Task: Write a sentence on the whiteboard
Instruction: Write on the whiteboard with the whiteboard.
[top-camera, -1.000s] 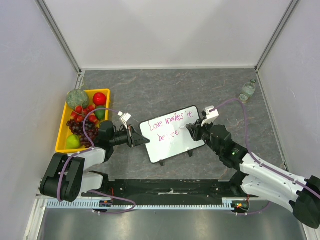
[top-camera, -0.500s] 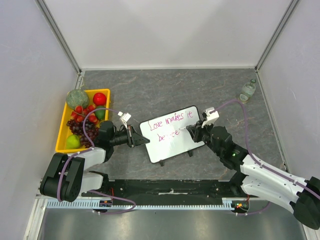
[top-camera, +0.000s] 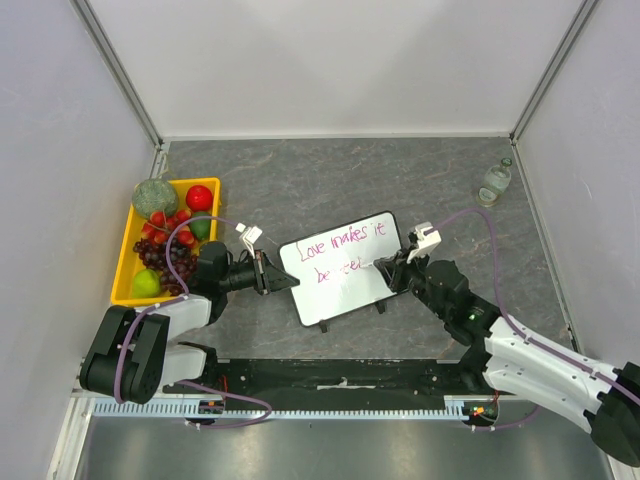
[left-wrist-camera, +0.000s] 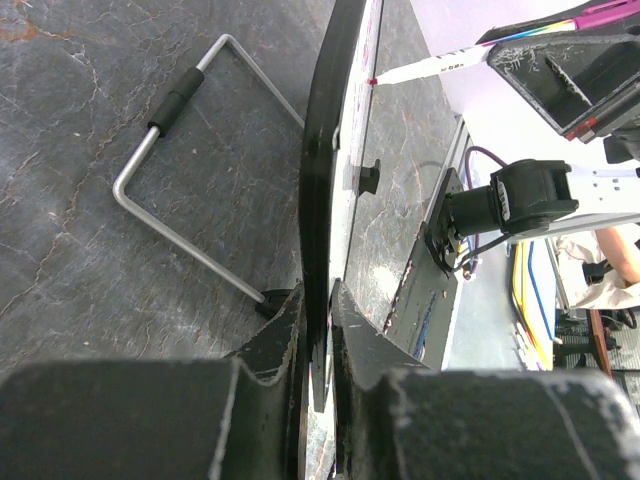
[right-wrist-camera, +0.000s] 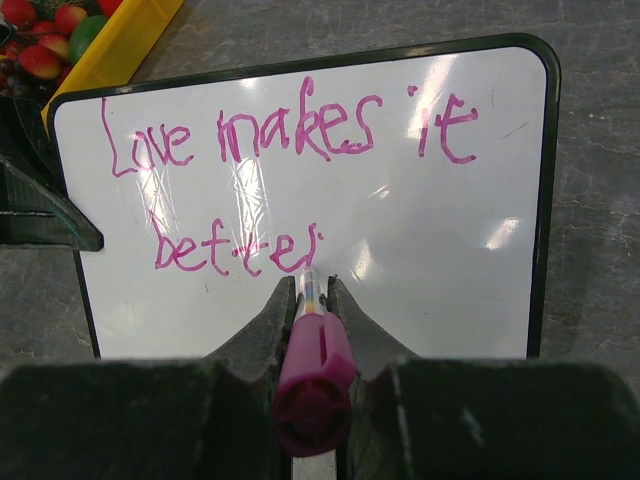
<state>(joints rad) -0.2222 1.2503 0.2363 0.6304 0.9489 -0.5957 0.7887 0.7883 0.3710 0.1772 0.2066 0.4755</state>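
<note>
Two changes from a second back, top view: the right gripper (top-camera: 390, 266) has slid slightly toward 4 o'clock along the whiteboard (top-camera: 355, 288), and line two of the sentence (top-camera: 340, 252) runs longer. No change in the left gripper (top-camera: 283, 280), the board, the yellow fruit tray (top-camera: 122, 262) at 9 o'clock or the bottle (top-camera: 495, 182) at 2 o'clock. Board sits mid-table, long side running roughly 8 to 2 o'clock. Left gripper is on its 9 o'clock edge, right one at its 3 o'clock end.

Left wrist: board seen edge-on, black frame pinched between the nearly closed fingers. This view shows the wire stand (left-wrist-camera: 190, 170) behind the board and the marker (left-wrist-camera: 430, 68) tip touching the writing face.

Right wrist: fingers clamped on the pink marker's barrel, butt end toward the camera, tip on the board just past the last letter of line two. Text is clearest here: "Love makes it" over "better". Left gripper's finger shows at the board's 9 o'clock edge, tray corner at 11 o'clock.
</note>
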